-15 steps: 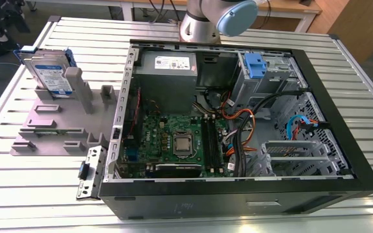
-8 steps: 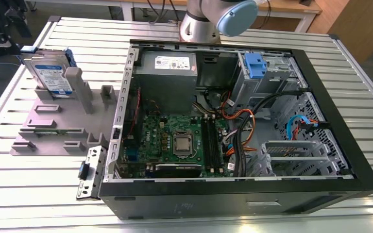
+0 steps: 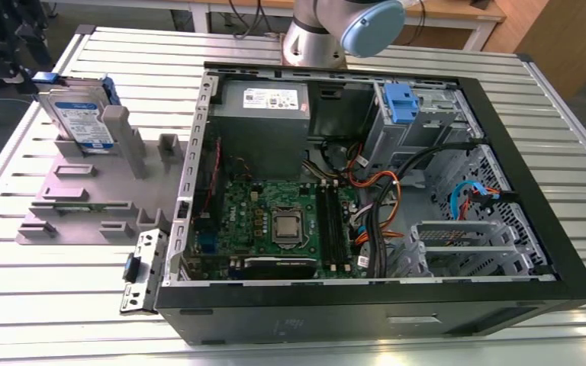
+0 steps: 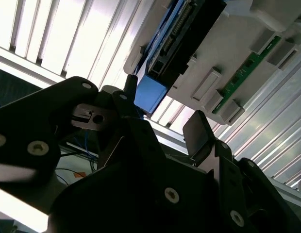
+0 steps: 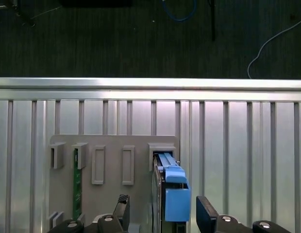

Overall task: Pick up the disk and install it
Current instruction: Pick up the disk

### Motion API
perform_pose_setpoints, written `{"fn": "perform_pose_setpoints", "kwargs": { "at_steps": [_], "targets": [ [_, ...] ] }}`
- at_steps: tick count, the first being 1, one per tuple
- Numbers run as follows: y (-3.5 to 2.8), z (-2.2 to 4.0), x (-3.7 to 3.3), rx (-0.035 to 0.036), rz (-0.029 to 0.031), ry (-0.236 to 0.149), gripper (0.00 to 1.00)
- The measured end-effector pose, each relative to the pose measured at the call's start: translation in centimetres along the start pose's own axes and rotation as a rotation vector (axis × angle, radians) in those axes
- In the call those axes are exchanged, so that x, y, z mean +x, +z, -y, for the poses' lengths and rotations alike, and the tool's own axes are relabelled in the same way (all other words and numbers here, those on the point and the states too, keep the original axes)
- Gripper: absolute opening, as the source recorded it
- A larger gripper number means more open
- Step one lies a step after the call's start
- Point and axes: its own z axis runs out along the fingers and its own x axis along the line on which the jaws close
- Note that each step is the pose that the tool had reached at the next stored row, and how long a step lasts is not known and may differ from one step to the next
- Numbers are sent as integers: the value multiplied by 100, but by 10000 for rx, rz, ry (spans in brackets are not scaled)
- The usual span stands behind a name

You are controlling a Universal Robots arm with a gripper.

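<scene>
- Disk (image 3: 79,114): upright on edge in grey fixture (image 3: 69,217), upper left of exterior view, outside computer case (image 3: 323,305).
- Gripper (image 5: 162,201): jaws spread, holding nothing.
- First wrist view: disk lies between fingers (image 5: 204,211), thin dimension across the gap, off-centre.
- Contact apparently not made.

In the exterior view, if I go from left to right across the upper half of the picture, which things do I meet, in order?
The disk standing upright → the grey power-supply box → the blue plastic latch; the last two are inside the open computer case.
</scene>
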Motion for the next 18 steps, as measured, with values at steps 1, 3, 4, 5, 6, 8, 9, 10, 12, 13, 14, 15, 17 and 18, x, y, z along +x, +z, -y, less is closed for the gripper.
{"fn": "perform_pose_setpoints", "kwargs": {
  "at_steps": [1,3,4,5,6,8,9,10,12,13,14,15,17,18],
  "targets": [
    [17,3,0,-2,0,0,65],
    [39,7,0,-4,-5,1,65],
    [46,8,0,-4,-7,1,65],
    [54,9,-1,-4,-8,1,65],
    [62,9,-5,-5,-9,1,65],
    [84,9,-11,-3,-6,0,65],
    [98,9,-14,-4,-5,0,65],
    [116,9,-18,-4,-4,1,65],
    [151,10,-21,-4,2,-1,65],
    [169,9,-23,-3,6,0,65],
    [187,9,-24,-4,10,0,64],
    [205,9,-26,-4,14,0,64],
    [232,9,-33,-5,22,2,56],
    [242,9,-37,-4,28,1,56]
  ]
}}
